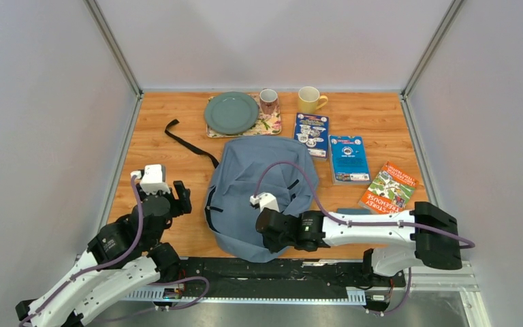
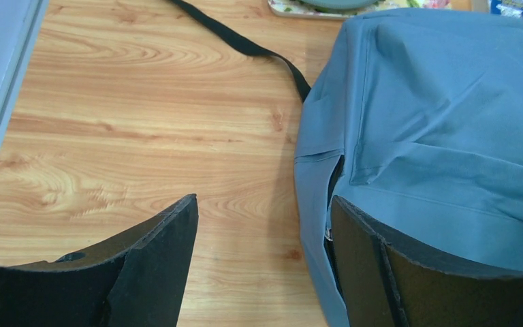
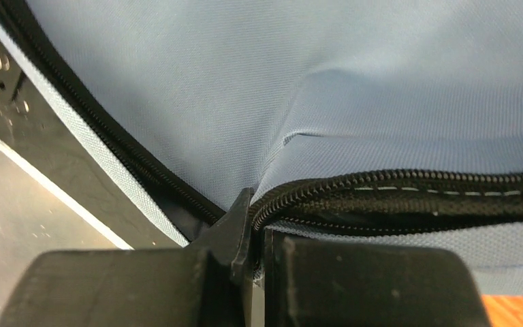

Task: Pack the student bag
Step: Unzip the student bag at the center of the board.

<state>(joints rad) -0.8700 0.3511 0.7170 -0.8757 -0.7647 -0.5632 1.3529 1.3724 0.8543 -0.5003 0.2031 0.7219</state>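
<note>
Grey walls close round a wooden counter [image 1: 156, 116], and on it the packing looks barely begun. One student bag [image 1: 259, 184] lies flat at the near middle, its black strap [image 1: 184, 139] trailing to the far left. Nothing can be seen going into it. In the right wrist view the zip [image 3: 408, 187] reads as open along the stretch that shows, so opening it seems the step in hand. The right arm [image 1: 374, 231] reaches across to the bag's near edge, its jaws pressed together on the end of that zip. The left arm [image 1: 119, 238] hangs at the bag's left side, its jaws spread wide and holding nothing, with both fingers clear of the fabric. All the loose things are still outside the bag, at the far side and on the right. They are one floral tray [image 1: 270, 125], one green plate [image 1: 231, 112] on it, and three books: two blue [image 1: 312, 134] [image 1: 349, 158] and one orange-and-green [image 1: 389, 187]. A blue item and two mugs complete the count, a patterned one [image 1: 268, 101] on the tray and a yellow one [image 1: 309, 99] just right of it.
</note>
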